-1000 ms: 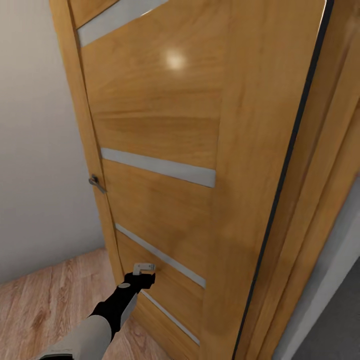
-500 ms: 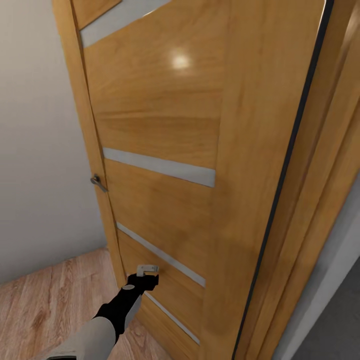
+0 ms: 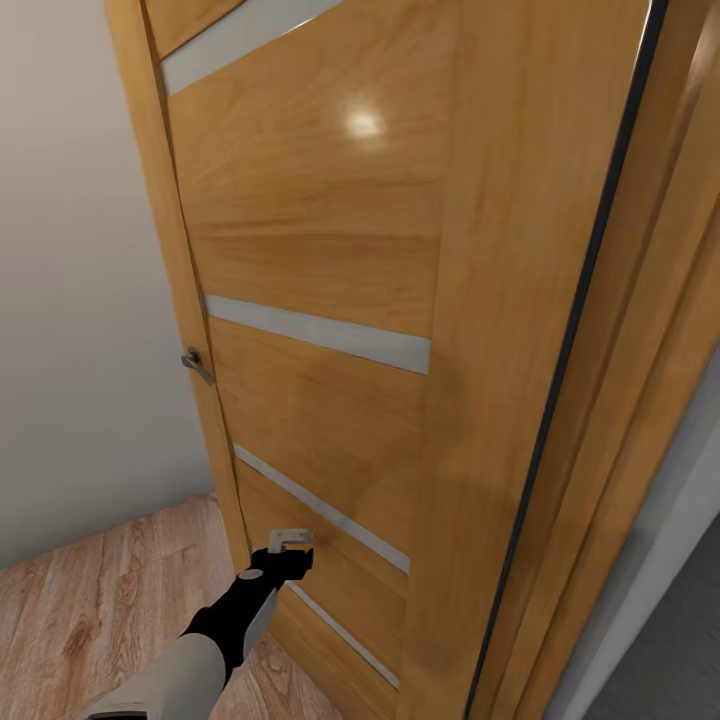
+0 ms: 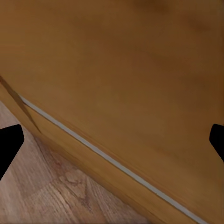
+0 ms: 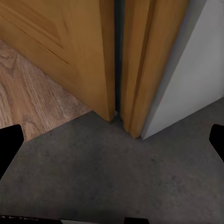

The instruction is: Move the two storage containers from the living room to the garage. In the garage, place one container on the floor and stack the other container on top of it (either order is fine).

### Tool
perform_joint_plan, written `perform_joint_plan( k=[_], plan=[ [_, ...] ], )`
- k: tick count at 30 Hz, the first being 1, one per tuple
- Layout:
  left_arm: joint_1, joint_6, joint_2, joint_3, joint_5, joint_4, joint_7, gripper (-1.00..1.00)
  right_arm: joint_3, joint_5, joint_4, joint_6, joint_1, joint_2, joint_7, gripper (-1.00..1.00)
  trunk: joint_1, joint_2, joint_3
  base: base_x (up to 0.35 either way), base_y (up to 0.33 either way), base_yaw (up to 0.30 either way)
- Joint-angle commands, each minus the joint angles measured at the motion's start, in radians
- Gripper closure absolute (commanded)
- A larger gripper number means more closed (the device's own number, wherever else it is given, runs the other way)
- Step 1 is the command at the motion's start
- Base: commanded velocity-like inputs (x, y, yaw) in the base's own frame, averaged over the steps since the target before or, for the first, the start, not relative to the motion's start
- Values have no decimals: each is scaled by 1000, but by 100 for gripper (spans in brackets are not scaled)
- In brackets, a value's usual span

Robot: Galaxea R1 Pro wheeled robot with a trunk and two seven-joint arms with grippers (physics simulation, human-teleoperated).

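Well, my left gripper [image 3: 290, 541] is in front of the door [image 3: 330, 270], fingers spread, holding nothing; it could slip off; right gripper [image 5: 112, 140] open, empty.

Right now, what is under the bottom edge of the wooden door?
Light wood plank flooring runs up to the wooden door, changing to dark grey concrete floor at its hinge corner. The door hides whatever lies behind it.

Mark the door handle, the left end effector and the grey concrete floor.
door handle [image 3: 195, 364]: head view, on the metal lever.
left end effector [image 3: 291, 540]: head view, between its fingertips.
grey concrete floor [image 5: 116, 172]: right wrist view, bare patch.
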Motion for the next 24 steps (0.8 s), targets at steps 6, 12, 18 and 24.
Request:
perform_joint_plan(
  k=[6,12,18,24],
  plan=[
    [0,5,5,7,3,-2,0,-100,0,3,1,-4,-1,0,1,-100,0,0,-1,0,0,0],
    [0,6,6,7,4,-2,0,-100,0,5,1,-4,-1,0,1,-100,0,0,-1,0,0,0],
    [0,7,6,7,4,-2,0,-100,0,5,1,-4,-1,0,1,-100,0,0,-1,0,105,0],
    [0,7,6,7,4,-2,0,-100,0,5,1,-4,-1,0,1,-100,0,0,-1,0,20,0]
  ],
)
